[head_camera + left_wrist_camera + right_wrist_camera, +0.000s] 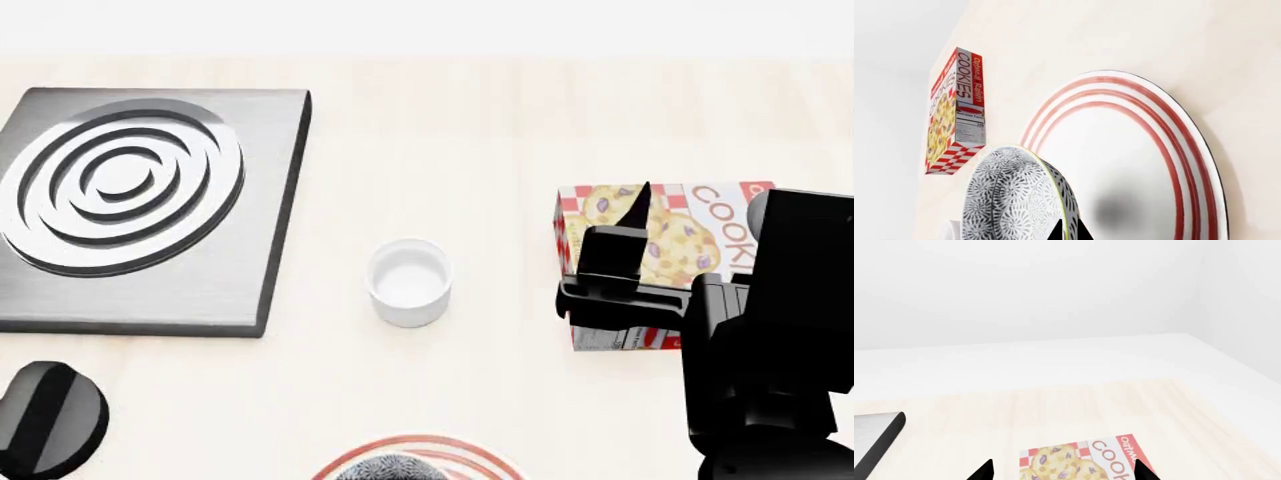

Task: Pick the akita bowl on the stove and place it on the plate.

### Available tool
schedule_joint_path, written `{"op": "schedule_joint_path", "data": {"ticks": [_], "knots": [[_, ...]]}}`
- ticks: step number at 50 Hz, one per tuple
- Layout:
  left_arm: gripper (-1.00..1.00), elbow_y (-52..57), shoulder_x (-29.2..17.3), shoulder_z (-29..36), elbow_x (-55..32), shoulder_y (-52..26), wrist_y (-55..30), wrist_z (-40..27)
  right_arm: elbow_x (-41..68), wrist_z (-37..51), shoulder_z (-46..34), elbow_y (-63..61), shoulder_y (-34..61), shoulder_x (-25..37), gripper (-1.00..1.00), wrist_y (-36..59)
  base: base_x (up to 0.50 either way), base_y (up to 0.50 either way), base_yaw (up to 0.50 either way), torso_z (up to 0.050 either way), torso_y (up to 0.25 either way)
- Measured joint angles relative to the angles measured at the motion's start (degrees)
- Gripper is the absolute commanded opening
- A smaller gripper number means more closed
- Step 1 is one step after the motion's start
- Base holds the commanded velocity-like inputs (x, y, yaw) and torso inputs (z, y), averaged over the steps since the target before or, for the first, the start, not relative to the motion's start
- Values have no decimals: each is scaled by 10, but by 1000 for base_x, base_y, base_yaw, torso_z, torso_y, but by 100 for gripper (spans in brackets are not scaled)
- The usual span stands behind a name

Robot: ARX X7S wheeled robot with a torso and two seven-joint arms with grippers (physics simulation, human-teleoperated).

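The akita bowl [1011,197], white with a dense grey floral pattern, hangs tilted over the plate [1147,130], a wide white plate with red rings. The bowl's shadow falls on the plate. My left gripper [1067,231] is shut on the bowl's rim, one black tip on each side of the wall. At the bottom edge of the head view only a sliver of the bowl [391,469] and the plate [461,458] shows. The stove [267,200] at the left carries nothing on its rings. My right gripper [1062,471] is open above the cookie box.
A small plain white cup [410,281] stands between the stove and the cookie box [667,250]. The stove's black knob [47,418] is at the near left. My right arm [761,350] fills the near right. The light wooden table [441,130] ends at a white wall behind.
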Motion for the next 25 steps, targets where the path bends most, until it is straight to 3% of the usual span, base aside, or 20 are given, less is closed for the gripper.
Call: {"op": "schedule_joint_path", "data": {"ticks": [25], "knots": [[-100,-16,11,-6,-2,10,3,-7,6,5,-2,1,0,3,100,-3,0,0,0,0,0]]}}
